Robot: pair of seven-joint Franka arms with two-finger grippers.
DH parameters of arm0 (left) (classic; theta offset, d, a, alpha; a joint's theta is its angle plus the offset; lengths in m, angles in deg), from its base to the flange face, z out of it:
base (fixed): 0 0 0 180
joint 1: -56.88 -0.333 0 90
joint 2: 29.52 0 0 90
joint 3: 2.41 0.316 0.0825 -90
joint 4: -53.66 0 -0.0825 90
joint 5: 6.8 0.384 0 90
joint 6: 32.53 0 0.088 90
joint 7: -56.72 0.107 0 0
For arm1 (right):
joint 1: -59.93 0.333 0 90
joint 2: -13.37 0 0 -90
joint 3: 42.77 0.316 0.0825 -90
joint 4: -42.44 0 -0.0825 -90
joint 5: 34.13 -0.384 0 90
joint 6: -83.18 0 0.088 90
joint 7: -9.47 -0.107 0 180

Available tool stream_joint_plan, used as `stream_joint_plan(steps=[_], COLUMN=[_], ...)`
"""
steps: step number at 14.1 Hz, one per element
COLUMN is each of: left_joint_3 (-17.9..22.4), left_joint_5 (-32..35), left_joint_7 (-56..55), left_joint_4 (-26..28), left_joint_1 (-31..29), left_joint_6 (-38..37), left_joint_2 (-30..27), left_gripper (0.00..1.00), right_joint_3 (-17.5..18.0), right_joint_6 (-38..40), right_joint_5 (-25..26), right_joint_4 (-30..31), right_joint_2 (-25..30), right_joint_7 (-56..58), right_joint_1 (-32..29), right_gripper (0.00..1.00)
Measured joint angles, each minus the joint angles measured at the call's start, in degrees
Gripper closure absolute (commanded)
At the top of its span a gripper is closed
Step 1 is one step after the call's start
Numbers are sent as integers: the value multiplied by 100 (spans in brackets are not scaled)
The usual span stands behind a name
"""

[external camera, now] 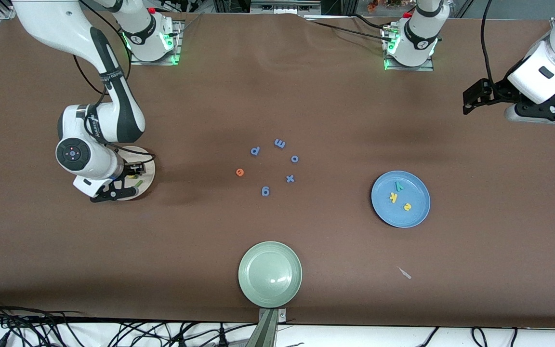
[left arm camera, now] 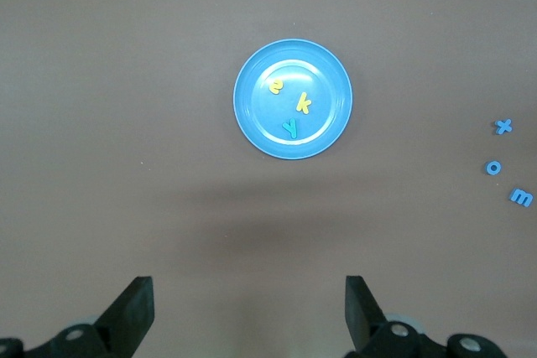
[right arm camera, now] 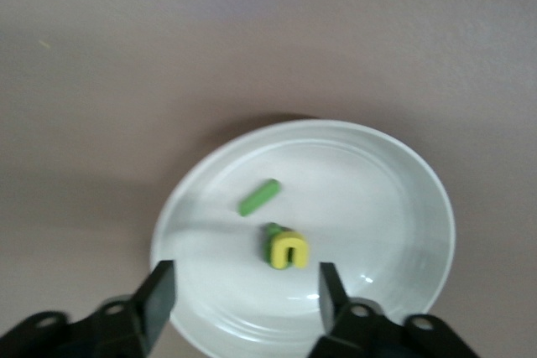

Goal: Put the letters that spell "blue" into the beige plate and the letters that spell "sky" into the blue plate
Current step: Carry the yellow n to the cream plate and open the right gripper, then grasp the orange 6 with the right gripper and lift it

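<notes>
My right gripper (right arm camera: 245,291) hovers open just above the beige plate (right arm camera: 403,165), nothing between its fingers. In that plate lie the green l (right arm camera: 259,197) and the yellow u (right arm camera: 289,251), which rests on top of the green b (right arm camera: 270,232). In the front view the right gripper (external camera: 130,177) covers much of the beige plate (external camera: 147,169). The orange e (external camera: 240,172) lies on the table among the blue letters. The blue plate (external camera: 400,219) holds the teal y (external camera: 399,185), yellow k (external camera: 393,197) and yellow s (external camera: 407,206). My left gripper (left arm camera: 250,312) waits open, high over the table's left-arm end.
Blue letters lie scattered mid-table: p (external camera: 255,151), m (external camera: 280,143), o (external camera: 295,158), x (external camera: 290,179), g (external camera: 265,191). A pale green plate (external camera: 270,273) sits near the table's front edge. A small white scrap (external camera: 405,273) lies nearer the camera than the blue plate.
</notes>
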Motion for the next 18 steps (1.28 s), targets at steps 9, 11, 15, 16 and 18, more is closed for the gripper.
stream_joint_plan(steps=[9, 11, 15, 16, 18], left_joint_3=[-1, -1, -1, -1, 2], left_joint_5=[0, 0, 0, 0, 0], left_joint_7=[0, 0, 0, 0, 0], left_joint_4=[-4, -4, -4, -4, -4], left_joint_1=[0, 0, -1, -1, -3], left_joint_6=[0, 0, 0, 0, 0], left_joint_2=[0, 0, 2, 2, 2], left_gripper=[0, 0, 0, 0, 0], right_joint_3=[1403, 1634, 1720, 1721, 1720], right_joint_6=[-35, -181, -653, -761, -954], right_joint_5=[-113, -130, -137, -137, -137], right_joint_4=[-635, -859, -1085, -1112, -1145], right_joint_2=[-463, -684, -1054, -1137, -1250], right_joint_7=[-2628, -3090, -3941, -4117, -4317], right_joint_1=[157, 187, 700, 838, 989], right_gripper=[0, 0, 0, 0, 0])
